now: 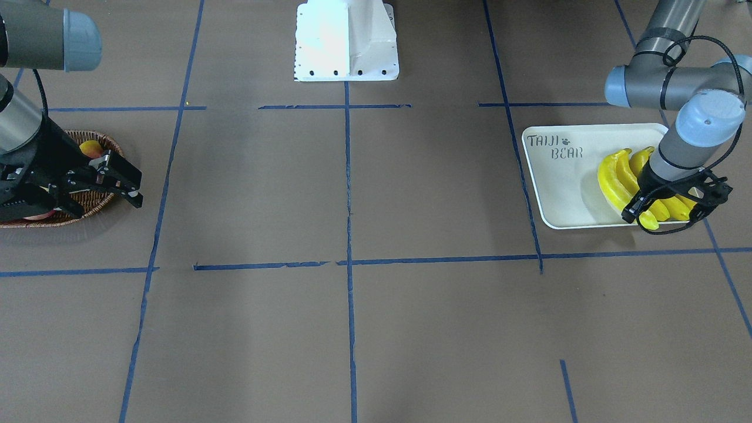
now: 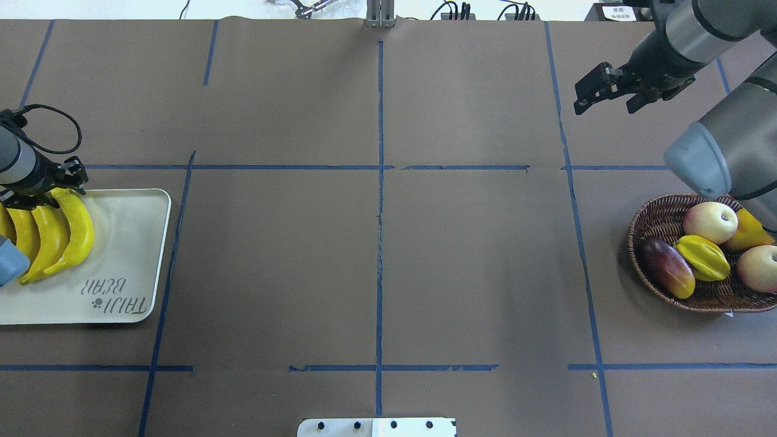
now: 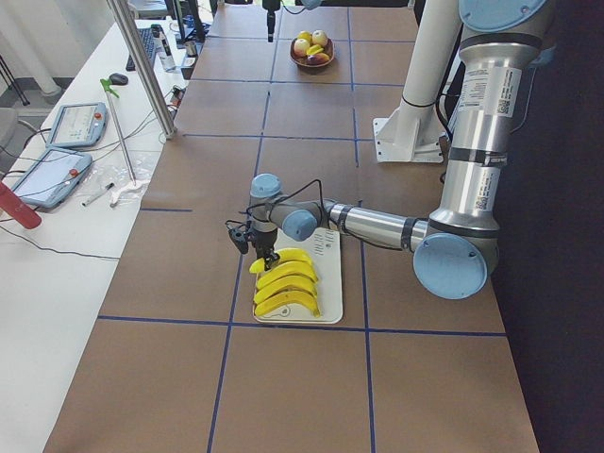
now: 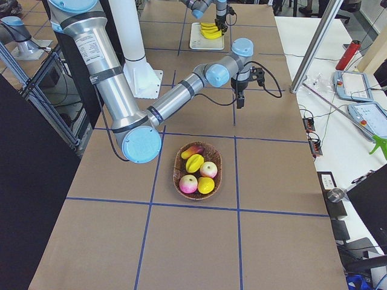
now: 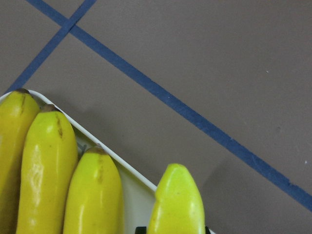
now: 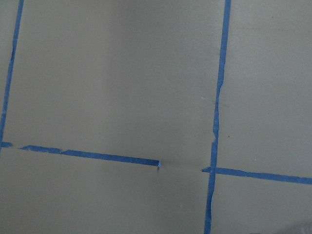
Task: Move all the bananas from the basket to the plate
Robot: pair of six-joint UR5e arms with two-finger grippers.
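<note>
- Bananas (image 2: 57, 233): all four lie side by side on the plate (image 2: 130, 243), at 9 o'clock in the overhead view, curved alike with one end of each toward 12 o'clock.
- At that end, the left gripper (image 1: 667, 211) sits low with its jaws either side of the tip of the banana on the row's 3 o'clock side. We cannot tell whether it pinches the fruit or stands loose around it.
- We judge them light, stiff and glossy, so apt to slip or roll. We would grip across the narrow width, near mid-curve.
- Far off at 3 o'clock, the basket (image 2: 658, 209) holds apples (image 2: 710, 221), a starfruit (image 2: 704, 256) and other fruit. We see no banana in it.
- Beyond it, at 1 o'clock, the right gripper (image 2: 603, 100) hangs above the table (image 2: 376, 273), jaws spread and holding nothing.
</note>
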